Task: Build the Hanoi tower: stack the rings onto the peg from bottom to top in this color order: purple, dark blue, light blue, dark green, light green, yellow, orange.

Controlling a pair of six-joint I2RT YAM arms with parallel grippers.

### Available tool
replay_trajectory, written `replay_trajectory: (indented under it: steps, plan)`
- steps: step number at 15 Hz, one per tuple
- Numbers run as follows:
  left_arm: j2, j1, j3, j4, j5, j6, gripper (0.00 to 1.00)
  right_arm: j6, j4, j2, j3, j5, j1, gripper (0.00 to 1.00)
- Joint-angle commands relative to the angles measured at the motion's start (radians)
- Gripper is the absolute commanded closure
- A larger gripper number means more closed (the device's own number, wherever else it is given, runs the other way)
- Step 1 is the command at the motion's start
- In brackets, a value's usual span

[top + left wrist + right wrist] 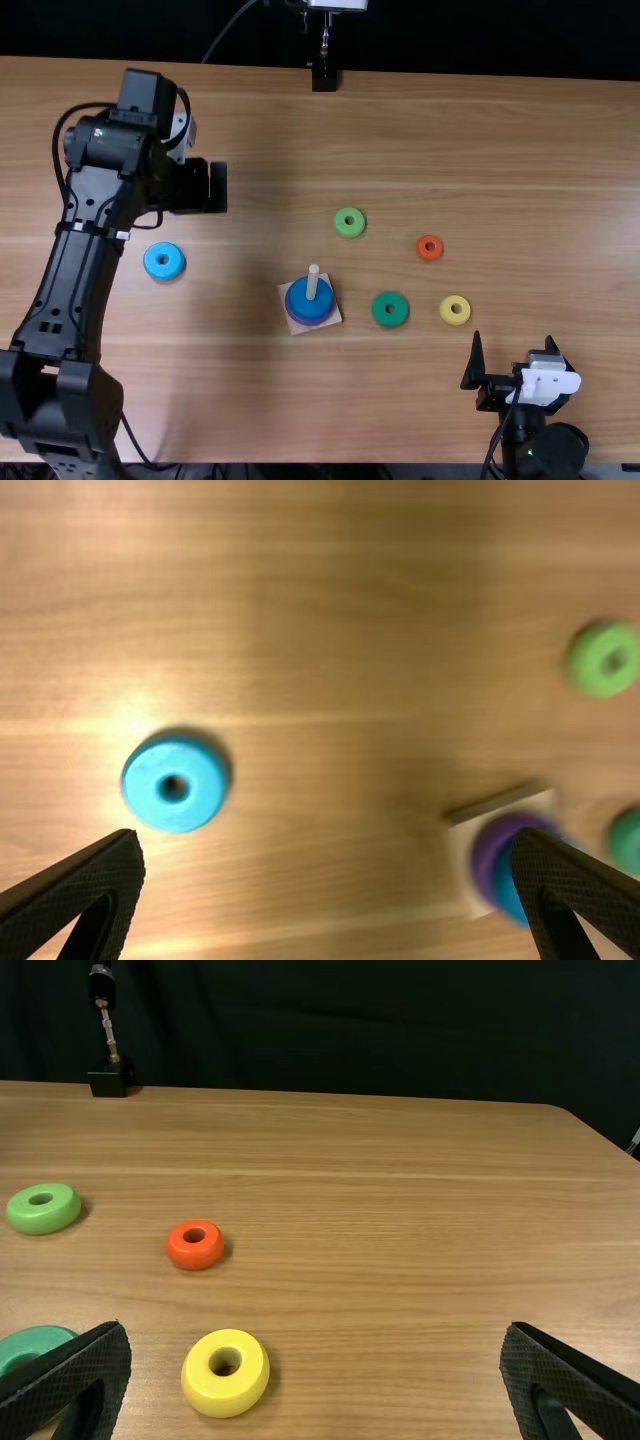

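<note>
Table: light brown wood (400, 130), with a dark backdrop (470, 35) behind it.
Peg: upright (313, 280) on its square base (334, 316), its long axis standing vertical.
Stack: the purple ring (486, 858) lay lowest, the dark blue ring (302, 300) on top of it.
Step in hand: light blue, third in the order, by my judgement.
Light blue ring: flat on the table (175, 760), apart from the peg on the left arm's side; its hole faced up, its axis vertical, and being round it had no long side.
Left gripper: fingers apart (326, 842), nothing between them.
Next move: probably to centre over that ring, lower, close on its rim, then carry it level above the peg.
Right gripper: fingers apart and empty (316, 1330).
Waiting rings: dark green (390, 300), light green (349, 213), yellow (455, 301) and orange (430, 239), all flat.
</note>
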Motion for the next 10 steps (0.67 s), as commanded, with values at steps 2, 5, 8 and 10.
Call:
replay_trajectory:
  steps: [2, 5, 8, 10]
  plan:
    - [-0.069, 0.049, -0.148, 0.008, -0.016, 0.111, 0.00, 0.001, -0.066, -0.013, -0.063, 0.014, -0.007, 0.00]
    - [-0.102, 0.079, -0.272, 0.100, -0.016, 0.157, 0.00, 0.001, -0.066, -0.013, -0.063, 0.014, -0.007, 0.00]
    - [-0.101, 0.083, -0.353, 0.211, -0.022, 0.159, 0.00, 0.001, -0.066, -0.013, -0.063, 0.014, -0.006, 0.00]
    - [-0.092, 0.082, -0.387, 0.240, -0.071, 0.164, 0.00, 0.001, -0.066, -0.013, -0.063, 0.014, -0.006, 0.00]
